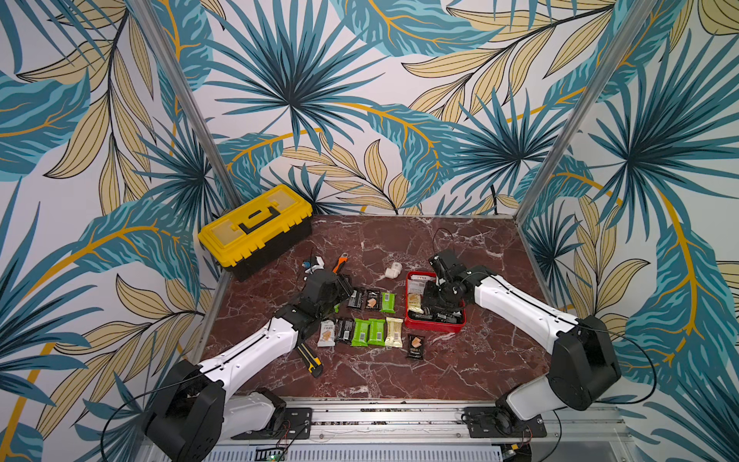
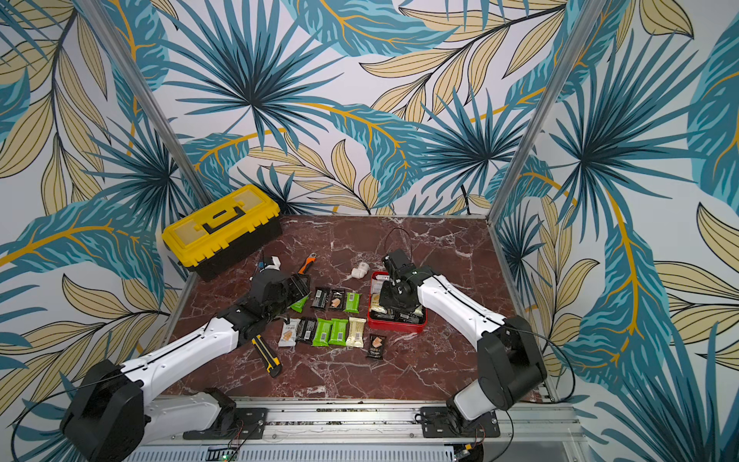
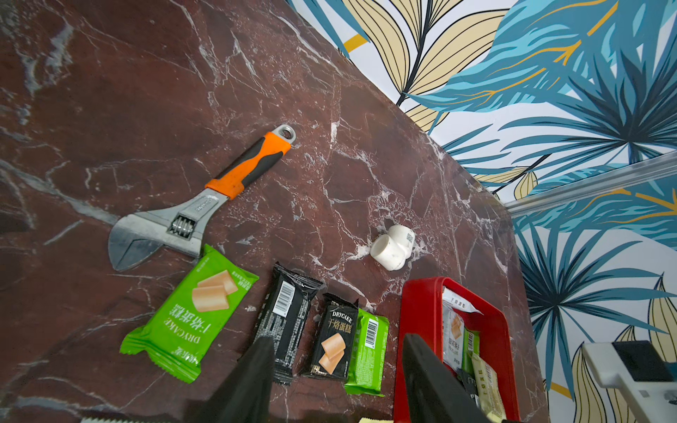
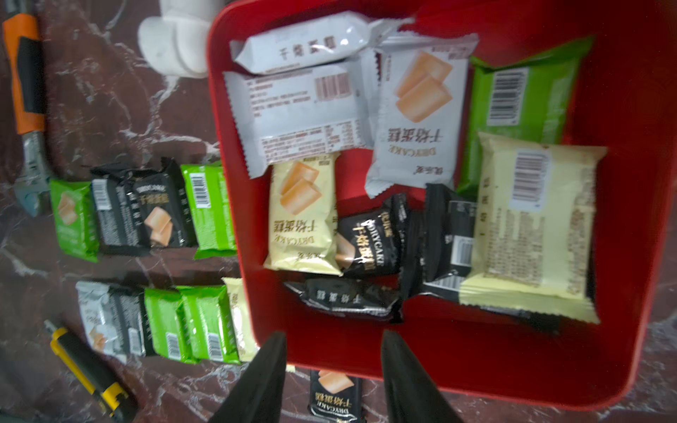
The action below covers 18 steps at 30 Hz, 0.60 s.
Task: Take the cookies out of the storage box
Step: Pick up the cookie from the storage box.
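Cookies (image 4: 302, 216) in white, cream, green and blk wrappers lie heaped in the storage box (image 1: 434, 325), which sits on the marble table (image 1: 400, 376) at abt 3 o'clock of its centre in both top views. More of them lie out on the table at 9 o'clock of the box, in two rows. The far row runs green, blk, blk, green; the near row runs white, blk, green, green, cream, w/ edges touching or overlapping. One blk pkt lies alone at 7 o'clock of the box, just beside its near wall. The right gripper (image 4: 333, 334) hangs over the 7 o'clock part of the box, fingers spread w/ nothing between them in the right wrist view. The left gripper (image 3: 337, 338) hovers over the far row, fingers spread wide and empty; the green pkt at the row's 9 o'clock end is partly hidden under it in both top views. An adjustable wrench (image 3: 205, 208) w/ orange-blk handle lies at 12 o'clock of that end, head right by the green pkt. A white pipe fitting (image 3: 392, 247) sits at 11 o'clock of the box, just beside its corner. A yellow-blk utility knife (image 1: 310, 358) lies at 7 o'clock of the near row, next to the left forearm. A yellow-lidded toolbox (image 1: 256, 228) stands in the table's 10 o'clock corner, lid shut.
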Each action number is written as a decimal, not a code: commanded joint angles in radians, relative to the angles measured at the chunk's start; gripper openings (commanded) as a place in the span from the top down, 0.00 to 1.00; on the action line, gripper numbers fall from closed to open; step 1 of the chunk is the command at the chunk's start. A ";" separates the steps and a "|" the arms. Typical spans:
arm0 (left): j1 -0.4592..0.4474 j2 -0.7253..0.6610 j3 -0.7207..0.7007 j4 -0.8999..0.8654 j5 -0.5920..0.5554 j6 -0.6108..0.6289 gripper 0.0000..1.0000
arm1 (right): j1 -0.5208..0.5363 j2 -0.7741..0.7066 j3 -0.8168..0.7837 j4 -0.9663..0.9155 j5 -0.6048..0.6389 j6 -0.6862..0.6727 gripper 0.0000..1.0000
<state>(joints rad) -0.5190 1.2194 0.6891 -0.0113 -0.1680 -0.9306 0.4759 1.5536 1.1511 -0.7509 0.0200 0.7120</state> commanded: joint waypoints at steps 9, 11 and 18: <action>0.005 -0.005 -0.006 0.011 -0.009 0.003 0.39 | -0.014 0.099 0.100 -0.228 0.316 -0.010 0.44; 0.005 0.003 0.002 0.010 -0.004 0.004 0.39 | -0.019 0.120 0.108 -0.231 0.322 -0.012 0.44; 0.005 -0.001 0.007 -0.009 -0.005 0.004 0.39 | -0.042 0.168 0.110 -0.231 0.341 0.009 0.38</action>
<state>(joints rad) -0.5190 1.2175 0.6891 -0.0128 -0.1711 -0.9314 0.4442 1.7031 1.2522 -0.9459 0.3271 0.7143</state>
